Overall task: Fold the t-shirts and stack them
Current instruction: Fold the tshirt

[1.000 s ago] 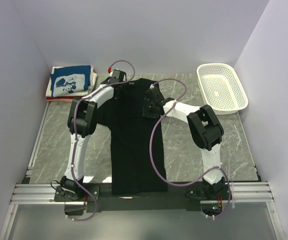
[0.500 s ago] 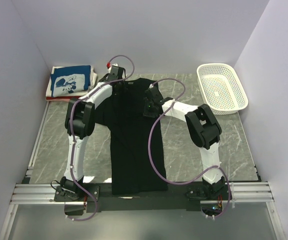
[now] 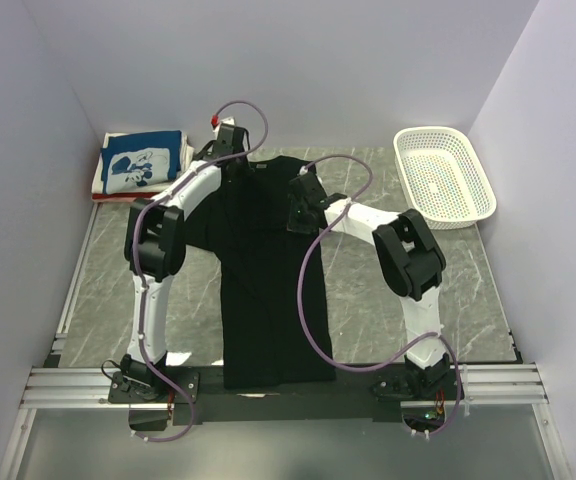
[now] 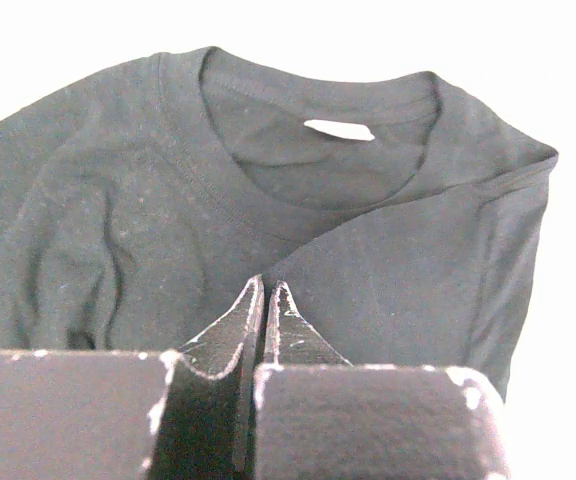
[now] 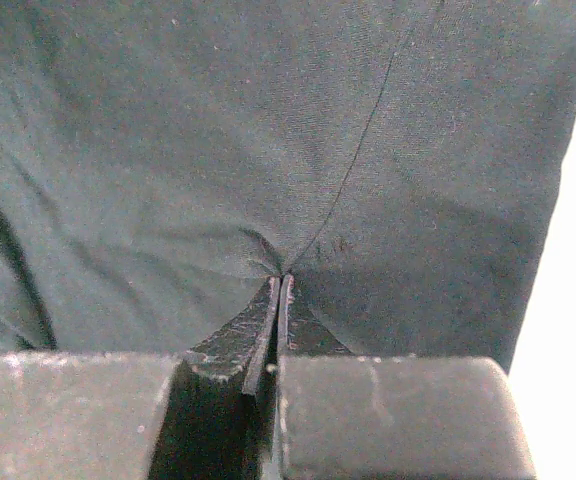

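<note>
A black t-shirt [image 3: 268,290] lies lengthwise down the middle of the table, collar at the far end, left sleeve spread out. In the left wrist view its collar and white neck label [image 4: 338,129] show above my left gripper [image 4: 266,287], which is shut on a fold of the black cloth near the left shoulder [image 3: 236,165]. My right gripper [image 5: 280,280] is shut on the shirt too, with puckers running into its tips; it sits on the chest. At the back left stands a stack of folded t-shirts [image 3: 140,163], blue with white print on top.
A white perforated basket [image 3: 444,176] stands at the back right. Grey marble tabletop [image 3: 368,300] shows on both sides of the black shirt. Purple cables loop over both arms. White walls close in on three sides.
The right gripper has closed on the shirt's chest. The left gripper, shut throughout, has shifted a little toward the back wall with the cloth.
</note>
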{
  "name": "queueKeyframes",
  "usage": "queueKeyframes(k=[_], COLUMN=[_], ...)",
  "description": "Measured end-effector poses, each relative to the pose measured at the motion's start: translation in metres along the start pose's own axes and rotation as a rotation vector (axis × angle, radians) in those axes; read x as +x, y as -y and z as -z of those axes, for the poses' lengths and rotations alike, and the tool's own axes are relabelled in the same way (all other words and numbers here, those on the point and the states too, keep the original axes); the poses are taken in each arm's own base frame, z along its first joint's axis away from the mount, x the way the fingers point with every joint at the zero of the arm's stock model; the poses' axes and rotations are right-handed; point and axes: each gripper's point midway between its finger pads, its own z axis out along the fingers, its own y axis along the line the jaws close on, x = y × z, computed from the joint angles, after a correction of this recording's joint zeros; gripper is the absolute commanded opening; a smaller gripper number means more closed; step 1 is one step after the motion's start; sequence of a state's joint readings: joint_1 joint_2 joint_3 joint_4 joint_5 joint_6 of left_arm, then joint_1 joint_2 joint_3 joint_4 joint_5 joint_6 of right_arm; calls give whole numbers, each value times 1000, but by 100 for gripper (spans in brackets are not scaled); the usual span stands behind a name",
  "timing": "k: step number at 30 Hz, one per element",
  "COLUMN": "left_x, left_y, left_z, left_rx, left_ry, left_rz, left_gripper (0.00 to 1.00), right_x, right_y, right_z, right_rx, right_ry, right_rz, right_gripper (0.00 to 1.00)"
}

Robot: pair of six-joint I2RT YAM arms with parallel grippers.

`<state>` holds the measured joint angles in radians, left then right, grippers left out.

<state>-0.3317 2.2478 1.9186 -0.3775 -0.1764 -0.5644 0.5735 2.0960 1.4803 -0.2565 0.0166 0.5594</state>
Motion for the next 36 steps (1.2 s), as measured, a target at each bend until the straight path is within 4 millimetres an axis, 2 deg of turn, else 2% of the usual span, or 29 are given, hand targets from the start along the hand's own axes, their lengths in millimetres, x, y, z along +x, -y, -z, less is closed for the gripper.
queueKeyframes(k=[5, 11, 18, 30, 36], left_x=[-14, -23, -25, -22, -24], left_y=[7, 10, 10, -18, -29], left_z=[12, 20, 26, 37, 36], left_rx=[20, 31, 29, -14, -29], left_ry=[33, 50, 57, 43, 44], left_rz=[3, 6, 6, 23, 33], left_gripper=[0, 0, 0, 0, 0], right_x=[-7, -14, -8, -1, -5], right_y=[-5, -12, -17, -28, -34], right_z=[11, 21, 23, 27, 29], right_rx=[-9, -17, -17, -26, -36], right_ry=[21, 46, 36, 22, 29], right_rz=[2, 7, 24, 43, 48], right_gripper=[0, 0, 0, 0, 0])
